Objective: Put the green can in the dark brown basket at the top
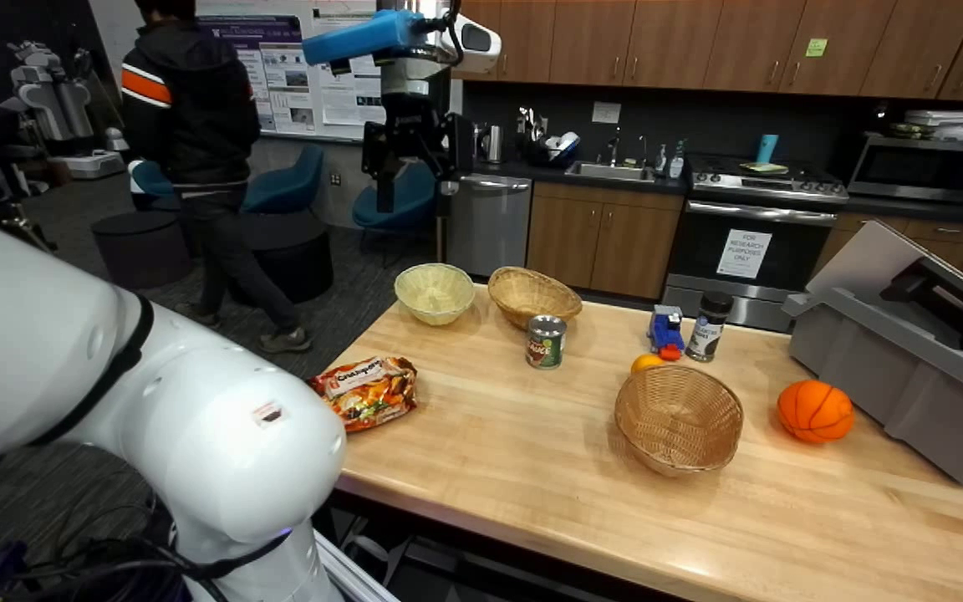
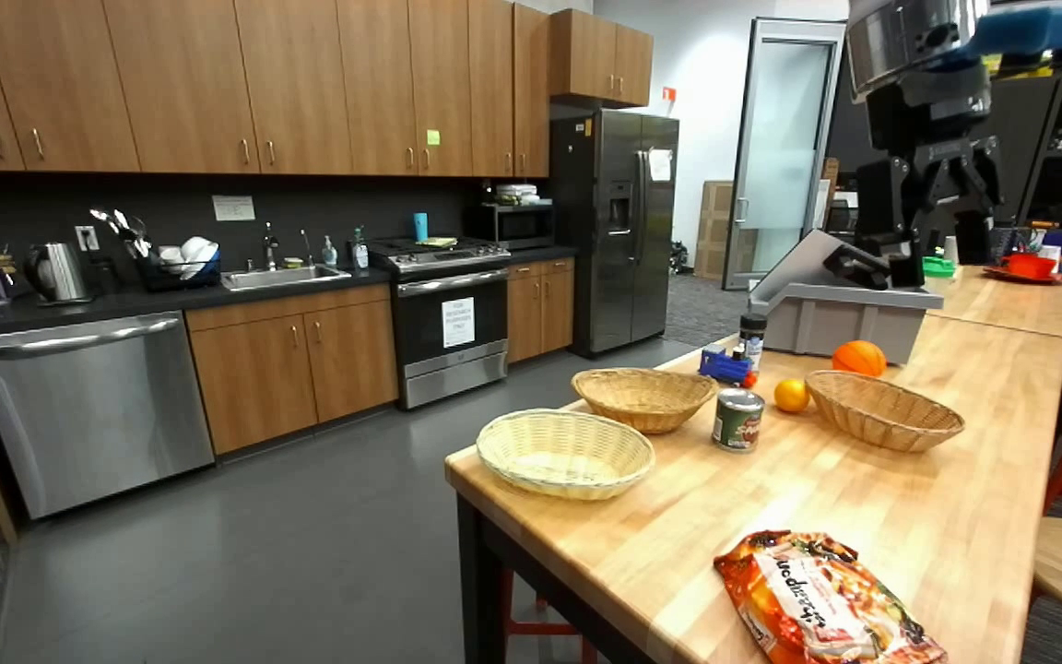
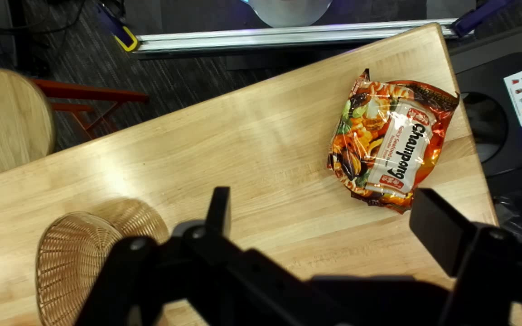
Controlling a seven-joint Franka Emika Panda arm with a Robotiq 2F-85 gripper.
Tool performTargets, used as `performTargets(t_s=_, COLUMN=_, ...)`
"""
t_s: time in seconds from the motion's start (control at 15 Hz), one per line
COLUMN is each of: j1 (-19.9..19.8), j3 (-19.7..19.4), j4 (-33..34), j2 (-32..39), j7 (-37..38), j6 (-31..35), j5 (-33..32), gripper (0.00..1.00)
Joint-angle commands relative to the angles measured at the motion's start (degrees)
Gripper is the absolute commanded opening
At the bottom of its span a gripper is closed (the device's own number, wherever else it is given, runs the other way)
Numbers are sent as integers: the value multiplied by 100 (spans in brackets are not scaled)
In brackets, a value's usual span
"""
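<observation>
The gripper [image 3: 329,222] hangs above the tabletop [image 1: 481,451], jaws spread wide. In an exterior view, a noodle packet [image 1: 371,395] lies by the left edge; beyond, the green can [image 1: 546,343] stands upright just beside the dark brown basket [image 1: 534,294] at the far edge, a pale basket [image 1: 435,294] at the far-left corner.

I count one pale-yellow woven basket [image 1: 435,294] and two brown wicker baskets [image 1: 534,297] [image 1: 679,420] on the pale wooden worktop [image 1: 481,418], three in all. Also one green-labelled cylindrical metal can [image 1: 546,344], one glossy red-and-orange noodle packet [image 3: 388,145], one orange ball [image 1: 815,410] with black seams, one smaller yellow-orange sphere [image 2: 791,396], one black-capped cylindrical jar [image 1: 708,328], one grey plastic bin [image 1: 908,385], and one small blue-and-red item [image 1: 665,329], perhaps a toy, hard to make out. One black two-fingered gripper [image 3: 326,217]; one dark-jacketed person [image 1: 193,125].
</observation>
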Motion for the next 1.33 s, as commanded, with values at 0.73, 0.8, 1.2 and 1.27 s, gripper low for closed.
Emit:
performTargets(t_s=0.73, j1=557, j3=691, j4=1355, j2=1719, j7=62, j6=883, j5=-135, gripper=100)
performTargets(t_s=0.8, j1=585, j3=687, j4=1413, j2=1859, j7=39, j6=900, j5=-142, gripper=100)
performTargets(t_s=1.2, j1=620, j3=502, j4=1596, j2=2568, j7=-229, j6=1065, j5=-121, gripper=100)
performTargets(t_s=1.27, j1=627, j3=479, j4=1595, j2=2633, j7=-280, j6=1061, j5=-127, gripper=100)
